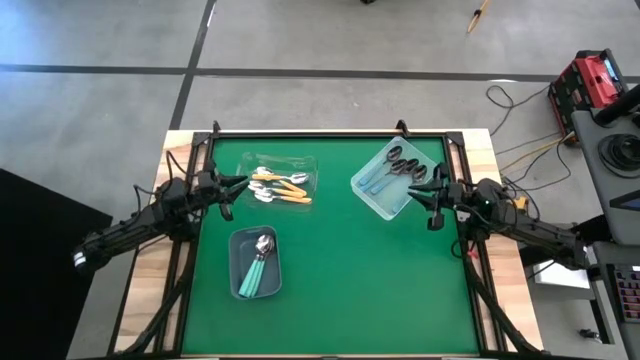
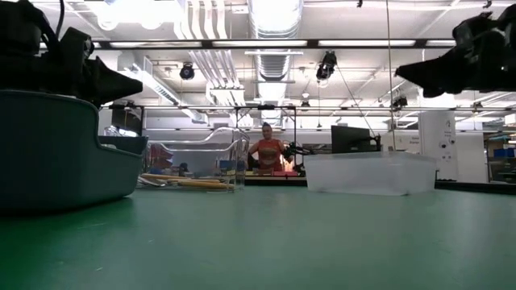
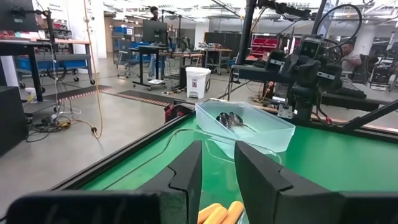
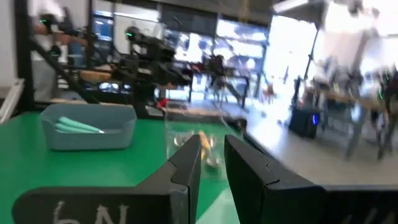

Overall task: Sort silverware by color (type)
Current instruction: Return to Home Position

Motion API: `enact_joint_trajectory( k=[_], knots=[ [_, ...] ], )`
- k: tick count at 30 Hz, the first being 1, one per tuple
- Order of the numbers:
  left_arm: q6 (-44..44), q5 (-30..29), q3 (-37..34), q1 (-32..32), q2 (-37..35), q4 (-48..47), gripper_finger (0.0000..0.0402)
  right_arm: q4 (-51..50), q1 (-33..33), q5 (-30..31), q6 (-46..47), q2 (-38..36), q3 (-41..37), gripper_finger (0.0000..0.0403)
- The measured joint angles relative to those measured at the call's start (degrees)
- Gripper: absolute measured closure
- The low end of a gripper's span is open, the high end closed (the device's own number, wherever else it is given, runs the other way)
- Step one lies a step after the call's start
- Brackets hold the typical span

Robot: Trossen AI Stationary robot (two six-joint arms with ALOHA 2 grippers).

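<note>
The silverware lies sorted in three bins on the green mat. Orange-handled spoons (image 1: 282,187) lie in a clear bin (image 1: 300,165) at the far left. Teal-handled spoons (image 1: 258,268) lie in a grey bin (image 1: 240,250) nearer the front. Light-blue-handled spoons (image 1: 402,166) lie in a clear bin (image 1: 375,195) at the far right. My left gripper (image 1: 238,183) hangs level by the orange spoons' bin, open and holding nothing (image 3: 217,149). My right gripper (image 1: 420,192) hangs level beside the far-right bin, open and holding nothing (image 4: 212,143).
Black frame rails (image 1: 330,133) run along the mat's far edge and sides. The middle and near part of the green mat (image 1: 370,280) is free room. Beyond the table a person (image 2: 268,151) stands among benches. Cables and a red box (image 1: 585,80) lie on the floor at right.
</note>
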Motion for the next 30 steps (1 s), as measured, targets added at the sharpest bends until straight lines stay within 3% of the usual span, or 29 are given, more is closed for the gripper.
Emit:
enact_joint_trajectory(
  k=[9,30],
  knots=[
    [0.12,0.0,0.01,0.01,0.02,0.05,0.0324,-1.76,0.0,2.4,12.73,0.68,0.0,0.0339],
    [0.14,0.01,0.5,0.0,0.02,0.12,0.0324,-1.69,0.0,2.4,12.01,0.7,-0.04,0.0339]
  ],
)
